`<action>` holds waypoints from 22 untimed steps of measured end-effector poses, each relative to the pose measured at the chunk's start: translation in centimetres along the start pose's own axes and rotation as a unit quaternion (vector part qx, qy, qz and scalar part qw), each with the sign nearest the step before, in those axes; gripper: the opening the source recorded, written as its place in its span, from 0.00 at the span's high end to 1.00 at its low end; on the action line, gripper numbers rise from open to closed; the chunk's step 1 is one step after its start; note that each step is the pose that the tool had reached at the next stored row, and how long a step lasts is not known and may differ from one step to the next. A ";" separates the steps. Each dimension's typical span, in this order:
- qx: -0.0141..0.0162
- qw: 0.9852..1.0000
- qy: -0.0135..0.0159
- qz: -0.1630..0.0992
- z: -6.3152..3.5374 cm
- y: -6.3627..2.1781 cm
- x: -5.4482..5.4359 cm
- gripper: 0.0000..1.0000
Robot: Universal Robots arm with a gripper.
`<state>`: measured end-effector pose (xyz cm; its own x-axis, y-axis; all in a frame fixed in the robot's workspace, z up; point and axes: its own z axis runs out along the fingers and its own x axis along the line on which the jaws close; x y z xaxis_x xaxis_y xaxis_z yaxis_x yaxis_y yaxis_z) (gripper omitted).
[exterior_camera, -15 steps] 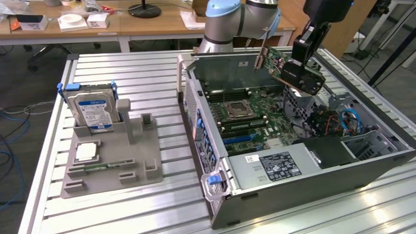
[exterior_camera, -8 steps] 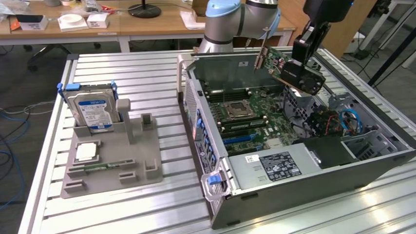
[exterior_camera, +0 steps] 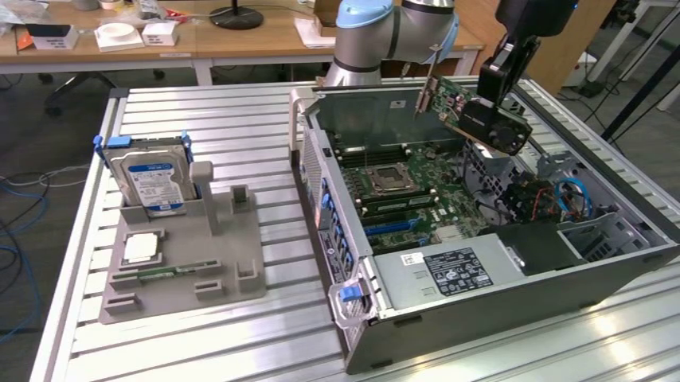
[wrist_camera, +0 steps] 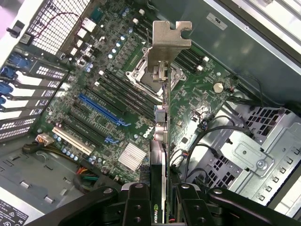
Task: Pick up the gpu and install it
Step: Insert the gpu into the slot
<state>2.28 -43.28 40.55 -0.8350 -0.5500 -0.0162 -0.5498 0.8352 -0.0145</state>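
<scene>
Aloft, pincer (wrist_camera: 162, 197) clamped on gpu (exterior_camera: 455, 94), above motherboard (exterior_camera: 416, 195).

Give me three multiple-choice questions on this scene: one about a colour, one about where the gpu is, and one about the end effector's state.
1. What colour is the label on the hard drive? A) blue B) red C) yellow
2. Where is the gpu? A) lying beside the hard drive B) plugged into a slot C) in the air above the open computer case
3. The end effector is: A) open, holding nothing B) shut on the gpu C) shut on the hard drive

Answers: 1 A, the label shows blue in the exterior view; 2 C, the card hangs tilted over the case; 3 B, it clamps the card's edge in the wrist view.
</scene>
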 end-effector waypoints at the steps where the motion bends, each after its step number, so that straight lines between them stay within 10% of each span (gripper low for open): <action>1: 0.000 1.000 0.000 0.000 0.00 0.00 0.0 0.74; 22: 0.000 1.000 0.000 -0.007 0.00 -0.02 0.0 0.74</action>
<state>2.31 -43.28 40.55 -0.8277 -0.5610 -0.0162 -0.5608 0.8278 -0.0144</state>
